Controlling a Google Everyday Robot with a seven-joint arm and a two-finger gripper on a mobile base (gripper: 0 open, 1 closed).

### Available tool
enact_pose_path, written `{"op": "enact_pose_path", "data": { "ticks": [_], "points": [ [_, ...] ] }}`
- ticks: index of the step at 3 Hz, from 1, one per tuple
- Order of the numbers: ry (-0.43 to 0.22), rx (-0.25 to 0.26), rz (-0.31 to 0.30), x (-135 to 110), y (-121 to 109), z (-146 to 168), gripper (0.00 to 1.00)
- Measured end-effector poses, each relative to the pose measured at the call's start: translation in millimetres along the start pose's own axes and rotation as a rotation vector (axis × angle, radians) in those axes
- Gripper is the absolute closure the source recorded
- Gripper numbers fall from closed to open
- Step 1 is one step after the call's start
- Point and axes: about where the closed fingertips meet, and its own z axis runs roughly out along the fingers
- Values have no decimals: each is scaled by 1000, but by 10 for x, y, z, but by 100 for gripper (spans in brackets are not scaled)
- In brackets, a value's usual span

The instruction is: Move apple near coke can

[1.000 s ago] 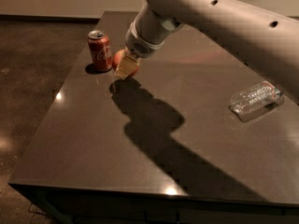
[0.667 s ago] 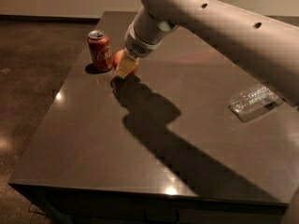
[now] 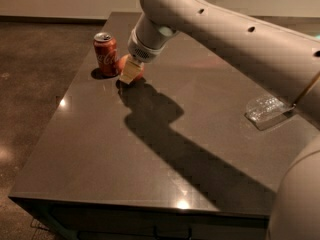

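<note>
Red-orange apple (image 3: 139, 67) and jaws stay just beside the coke can (image 3: 106, 54).

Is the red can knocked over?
No, the can stands upright on the table, beside the apple, with the gripper at the apple.
</note>
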Motion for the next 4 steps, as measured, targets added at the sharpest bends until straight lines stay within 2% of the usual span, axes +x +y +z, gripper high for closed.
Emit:
{"op": "enact_pose_path", "data": {
  "ticks": [3, 4],
  "points": [
    [18, -13, 0, -14, -18, 179, 12],
    [19, -15, -1, -15, -8, 193, 0]
  ]
}}
